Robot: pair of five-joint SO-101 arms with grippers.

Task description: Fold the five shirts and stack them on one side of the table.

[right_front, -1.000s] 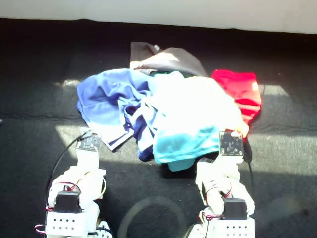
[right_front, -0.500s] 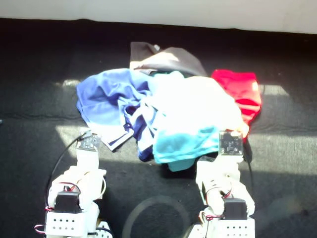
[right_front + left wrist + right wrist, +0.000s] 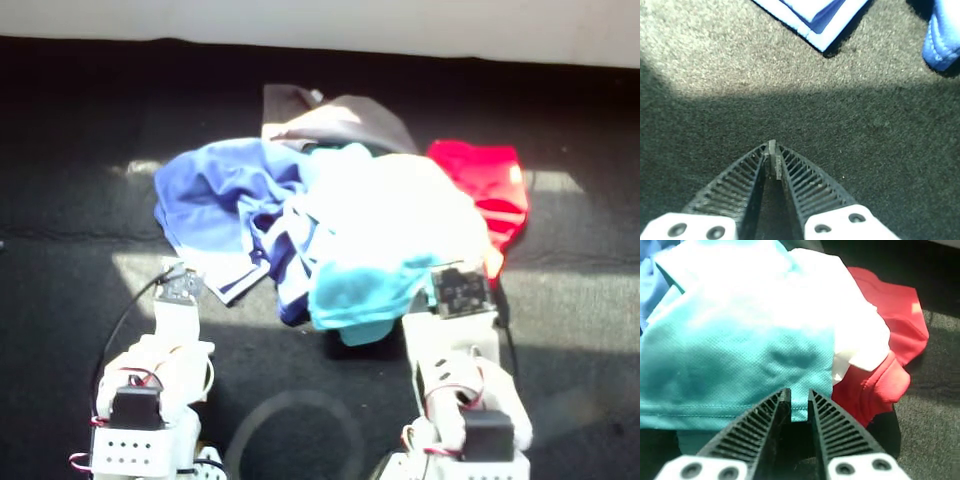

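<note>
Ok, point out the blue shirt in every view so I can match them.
High view: the blue shirt lies at the pile's left, beside the teal shirt.
Left wrist view: the blue shirt shows its pale hem corner on the dark table cover beyond the shut left gripper.
Right wrist view: the blue shirt is a sliver past the teal shirt, opposite the red shirt.
Shared landmark: the dark table cover.
</note>
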